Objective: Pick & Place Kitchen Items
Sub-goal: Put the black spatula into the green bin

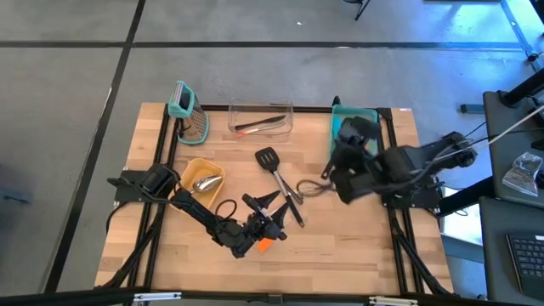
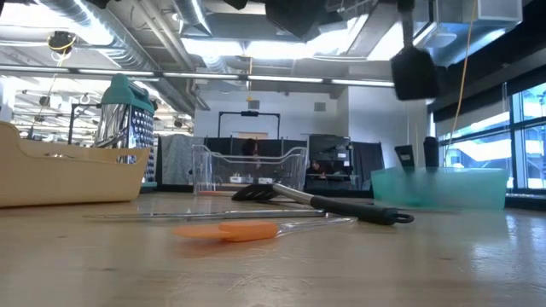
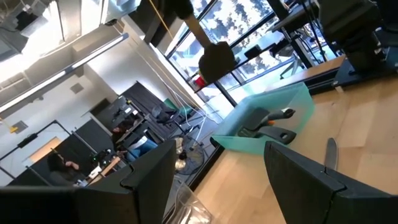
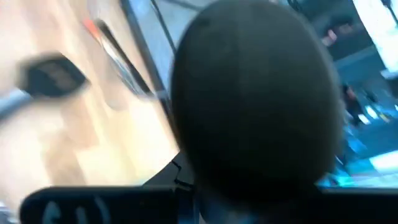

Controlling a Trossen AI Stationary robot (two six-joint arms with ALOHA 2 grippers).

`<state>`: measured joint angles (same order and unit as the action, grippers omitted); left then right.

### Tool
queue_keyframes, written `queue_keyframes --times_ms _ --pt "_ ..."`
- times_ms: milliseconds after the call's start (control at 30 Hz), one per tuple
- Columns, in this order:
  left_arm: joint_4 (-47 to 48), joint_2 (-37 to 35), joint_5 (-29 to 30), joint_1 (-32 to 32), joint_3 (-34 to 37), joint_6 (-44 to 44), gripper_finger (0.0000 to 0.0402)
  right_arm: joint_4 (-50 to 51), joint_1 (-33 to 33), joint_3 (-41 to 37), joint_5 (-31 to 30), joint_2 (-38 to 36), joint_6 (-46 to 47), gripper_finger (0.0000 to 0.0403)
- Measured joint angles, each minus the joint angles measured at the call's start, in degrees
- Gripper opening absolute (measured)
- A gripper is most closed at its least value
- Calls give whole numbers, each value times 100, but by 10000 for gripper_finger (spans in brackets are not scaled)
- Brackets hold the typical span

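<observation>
My right gripper (image 1: 344, 143) is up in the air beside the teal bin (image 1: 367, 119) at the table's far right, shut on a black turner. The turner's flat head (image 2: 415, 73) hangs high above the bin (image 2: 439, 188), and its handle's end fills the right wrist view (image 4: 255, 93). My left gripper (image 1: 265, 223) is open, raised over the table's near half, just past an orange spatula (image 1: 265, 245) that lies flat on the wood (image 2: 226, 230). A black slotted turner (image 1: 269, 158) lies mid-table. My right gripper holds the black turner somewhere along its thin handle (image 2: 401, 21), above the low view's top edge and hidden by the gripper's own bulk from above. The turner is lifted clear, head (image 3: 217, 61) downward, well over the teal bin (image 3: 267, 115).
A yellow bin (image 1: 202, 178) with a silver scoop (image 1: 205, 183) sits left of centre. A teal-handled grater (image 1: 189, 112) and a clear tray (image 1: 260, 119) holding a red-and-black utensil stand at the far edge. Black-handled utensils lie in the teal bin. Bare wood shows near right.
</observation>
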<state>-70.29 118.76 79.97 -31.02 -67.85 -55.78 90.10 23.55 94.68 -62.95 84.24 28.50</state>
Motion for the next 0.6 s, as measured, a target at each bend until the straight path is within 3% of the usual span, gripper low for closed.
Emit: queue_keyframes --times_ms 367,600 --pt "340 4 47 1 0 229 242 -752 -1523 -2318 -26 -530 -595 61" --pt "340 4 30 84 0 229 242 -3027 -2110 -3715 615 -960 -2302 61"
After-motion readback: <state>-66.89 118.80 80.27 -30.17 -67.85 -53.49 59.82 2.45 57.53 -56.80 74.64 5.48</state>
